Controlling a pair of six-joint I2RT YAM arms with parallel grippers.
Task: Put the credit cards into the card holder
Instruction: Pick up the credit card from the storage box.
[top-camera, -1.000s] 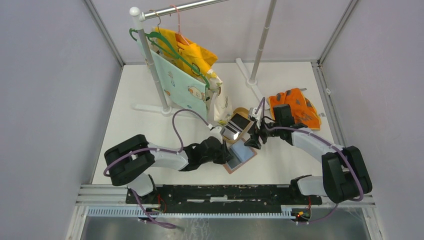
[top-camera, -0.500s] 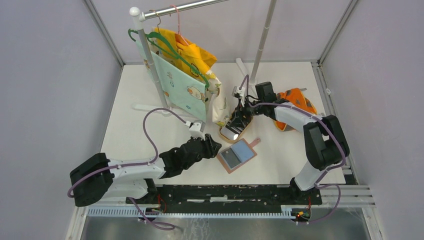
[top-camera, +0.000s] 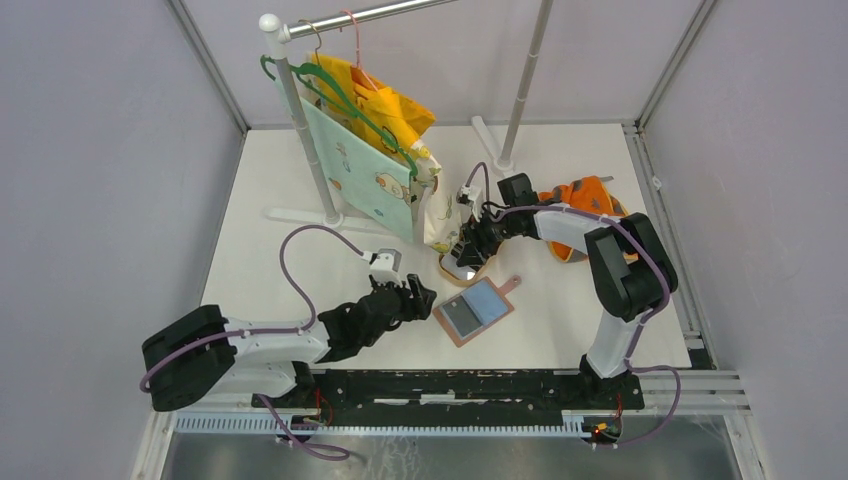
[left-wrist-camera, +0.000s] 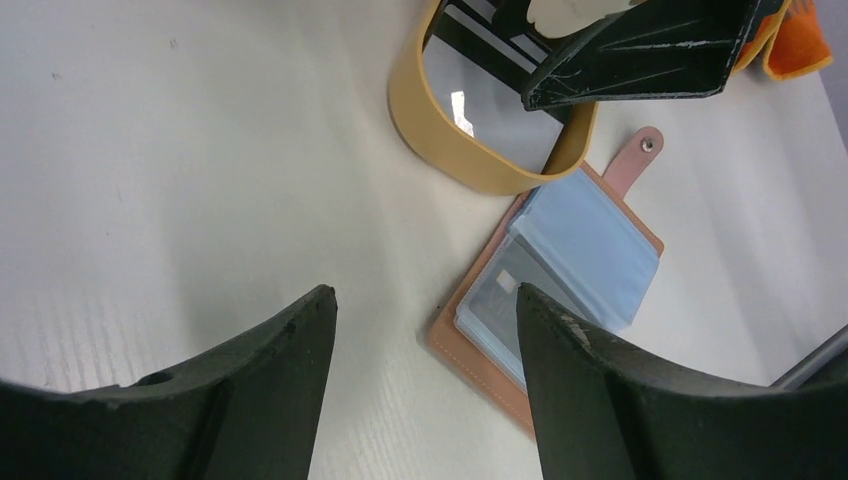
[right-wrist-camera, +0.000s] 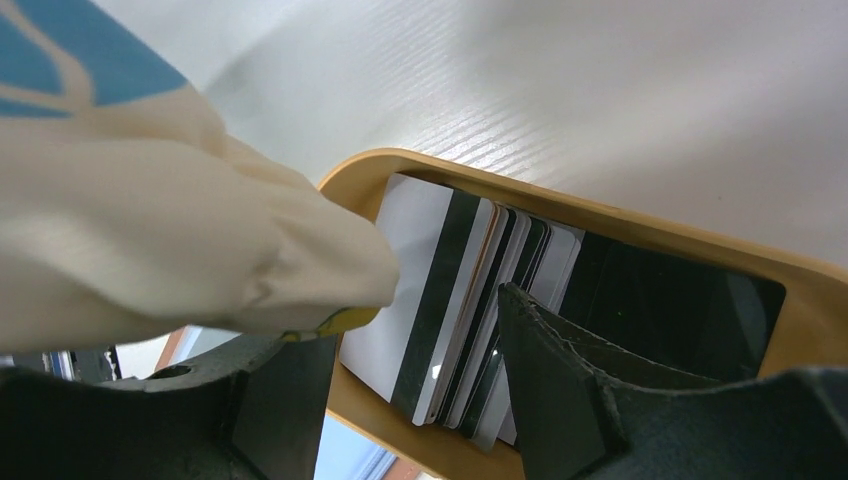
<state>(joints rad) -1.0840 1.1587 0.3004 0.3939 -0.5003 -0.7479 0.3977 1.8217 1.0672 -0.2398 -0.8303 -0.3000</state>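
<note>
Now the right pincer is hanging released, credit cards lying beneath its jaws at frame centre; left pincer is gaping too, card holder lying centre-right beyond it.

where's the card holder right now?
Top view: the card holder lies open on the table near centre, just on the arms' side of the tan dish, the left gripper close on its left.

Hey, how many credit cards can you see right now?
5 at least: the credit cards lie fanned in one stack in the tan dish, below the open right gripper; others may be hidden underneath.
</note>
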